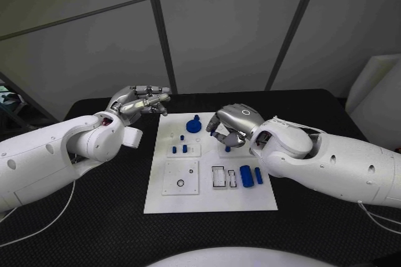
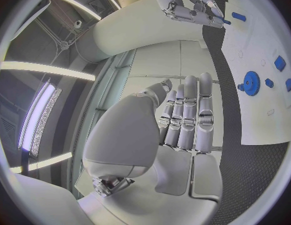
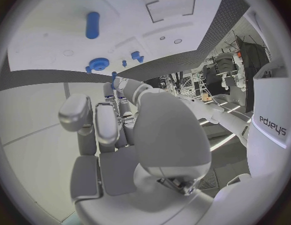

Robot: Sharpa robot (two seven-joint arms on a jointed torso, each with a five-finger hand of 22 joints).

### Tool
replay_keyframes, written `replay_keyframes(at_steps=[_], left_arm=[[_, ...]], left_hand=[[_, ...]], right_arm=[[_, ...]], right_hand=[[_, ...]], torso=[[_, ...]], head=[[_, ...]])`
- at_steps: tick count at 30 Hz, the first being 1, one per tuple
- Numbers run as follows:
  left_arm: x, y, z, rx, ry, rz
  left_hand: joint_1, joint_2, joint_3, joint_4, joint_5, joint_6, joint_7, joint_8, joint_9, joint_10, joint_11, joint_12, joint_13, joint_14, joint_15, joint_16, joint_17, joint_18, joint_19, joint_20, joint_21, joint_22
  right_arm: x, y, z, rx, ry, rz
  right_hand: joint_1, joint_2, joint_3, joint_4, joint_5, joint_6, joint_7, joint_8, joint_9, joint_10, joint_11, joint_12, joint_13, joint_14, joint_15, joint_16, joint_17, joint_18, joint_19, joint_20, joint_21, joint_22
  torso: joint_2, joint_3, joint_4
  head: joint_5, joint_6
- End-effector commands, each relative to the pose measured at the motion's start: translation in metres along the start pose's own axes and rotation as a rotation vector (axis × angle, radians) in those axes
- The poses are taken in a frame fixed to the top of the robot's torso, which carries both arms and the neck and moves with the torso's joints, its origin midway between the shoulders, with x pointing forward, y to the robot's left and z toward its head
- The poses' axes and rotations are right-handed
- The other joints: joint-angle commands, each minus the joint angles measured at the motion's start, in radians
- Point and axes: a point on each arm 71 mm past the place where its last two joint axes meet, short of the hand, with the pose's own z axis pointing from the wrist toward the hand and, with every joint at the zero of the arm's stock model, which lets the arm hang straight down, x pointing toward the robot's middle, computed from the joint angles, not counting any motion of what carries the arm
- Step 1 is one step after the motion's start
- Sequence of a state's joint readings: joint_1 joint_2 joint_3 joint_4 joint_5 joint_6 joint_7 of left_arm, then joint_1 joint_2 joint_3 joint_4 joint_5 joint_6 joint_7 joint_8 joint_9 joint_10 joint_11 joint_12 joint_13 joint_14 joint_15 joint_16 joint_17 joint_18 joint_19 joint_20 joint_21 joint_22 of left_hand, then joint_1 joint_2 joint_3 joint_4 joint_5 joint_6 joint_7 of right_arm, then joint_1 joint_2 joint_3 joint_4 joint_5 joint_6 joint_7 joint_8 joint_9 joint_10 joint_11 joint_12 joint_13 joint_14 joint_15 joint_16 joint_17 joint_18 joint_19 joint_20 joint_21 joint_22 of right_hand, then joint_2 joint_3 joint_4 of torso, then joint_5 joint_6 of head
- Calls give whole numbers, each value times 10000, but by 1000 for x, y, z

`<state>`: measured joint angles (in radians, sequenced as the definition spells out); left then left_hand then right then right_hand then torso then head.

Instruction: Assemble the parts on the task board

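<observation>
the white task board lies mid-table, with a blue gear and small pegs seated and a blue cylinder loose, so assembly looks partial. the left hand hovers beside the board, fingers together, empty. the right hand pinches a small blue part over the board.

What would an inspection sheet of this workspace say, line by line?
Surface: black table under a white board.
Job's things: blue gear, blue cylinder and small blue pieces lie on the board.
Clutter: nothing seen.
Hands: left hand hovers off the board's far corner, fingers nearly straight, holding nothing; right hand is over the board's far half, and I cannot tell whether it holds anything.
Cables: thin white cable beside the left arm.
Surroundings: grey wall panels behind the table.
</observation>
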<state>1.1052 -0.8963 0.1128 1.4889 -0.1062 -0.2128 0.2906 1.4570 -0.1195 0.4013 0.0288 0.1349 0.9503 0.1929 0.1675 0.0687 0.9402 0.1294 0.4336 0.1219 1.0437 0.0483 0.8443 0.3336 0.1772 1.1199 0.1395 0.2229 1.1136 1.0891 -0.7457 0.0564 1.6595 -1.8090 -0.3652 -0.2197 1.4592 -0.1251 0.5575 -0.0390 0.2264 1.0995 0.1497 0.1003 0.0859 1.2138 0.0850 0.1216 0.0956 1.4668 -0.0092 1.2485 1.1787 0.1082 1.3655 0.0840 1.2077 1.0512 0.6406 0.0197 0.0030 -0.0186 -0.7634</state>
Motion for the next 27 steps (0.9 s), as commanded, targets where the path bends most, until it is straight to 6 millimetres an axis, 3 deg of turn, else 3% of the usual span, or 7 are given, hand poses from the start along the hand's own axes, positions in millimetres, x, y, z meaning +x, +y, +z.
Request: replay_keyframes(at_steps=[1,9,15,21,27], left_arm=[[1,-2,1,220,26,-61],[2,-2,3,221,18,-62],[3,-2,3,239,33,-64],[4,-3,4,258,50,-67],[6,-3,6,268,86,-80]], left_hand=[[41,3,20,-60,35,-16,58,0,-15,-41,-2,32,-11,-37,-24,-34,-13,27,0,-67,44,9],[66,29,40,-89,36,4,48,21,-10,-22,-7,50,-19,-37,-24,-36,-36,24,-7,-69,58,20],[66,29,40,-89,36,4,48,21,-10,-22,-7,50,-19,-37,-24,-36,-36,24,-7,-69,58,20],[73,27,41,-99,35,7,46,25,-9,-19,-8,53,-22,-37,-25,-37,-42,24,-9,-70,62,23],[73,27,41,-99,35,7,46,25,-9,-19,-8,53,-22,-37,-25,-37,-42,24,-9,-70,62,23]], right_arm=[[-2,11,5,-495,-427,586],[18,24,8,-759,-109,1253],[37,32,12,-856,286,1524],[49,34,14,-849,602,1613],[61,37,12,-924,1024,1664]], right_hand=[[-47,-104,56,1,30,31,47,-44,0,178,-81,-40,20,431,-50,63,12,-53,62,14,40,16],[-94,-113,54,6,26,35,52,-50,1,179,-76,-57,25,433,-44,81,18,-64,75,15,99,90],[-105,-118,52,5,24,33,53,-53,0,176,-75,-63,26,433,-42,83,17,-64,72,16,103,93],[-145,-118,46,13,18,25,58,-64,-2,169,-70,-82,29,435,-37,103,28,-68,69,20,127,120],[-160,-117,44,15,16,20,60,-70,-3,166,-69,-90,30,436,-35,109,30,-68,66,22,132,124]], torso=[[34,-32,22],[34,-30,24],[39,-40,26],[55,-29,-6],[38,-24,2]], head=[[289,-65],[1031,-323],[1398,-518],[1682,-666],[1817,-764]])
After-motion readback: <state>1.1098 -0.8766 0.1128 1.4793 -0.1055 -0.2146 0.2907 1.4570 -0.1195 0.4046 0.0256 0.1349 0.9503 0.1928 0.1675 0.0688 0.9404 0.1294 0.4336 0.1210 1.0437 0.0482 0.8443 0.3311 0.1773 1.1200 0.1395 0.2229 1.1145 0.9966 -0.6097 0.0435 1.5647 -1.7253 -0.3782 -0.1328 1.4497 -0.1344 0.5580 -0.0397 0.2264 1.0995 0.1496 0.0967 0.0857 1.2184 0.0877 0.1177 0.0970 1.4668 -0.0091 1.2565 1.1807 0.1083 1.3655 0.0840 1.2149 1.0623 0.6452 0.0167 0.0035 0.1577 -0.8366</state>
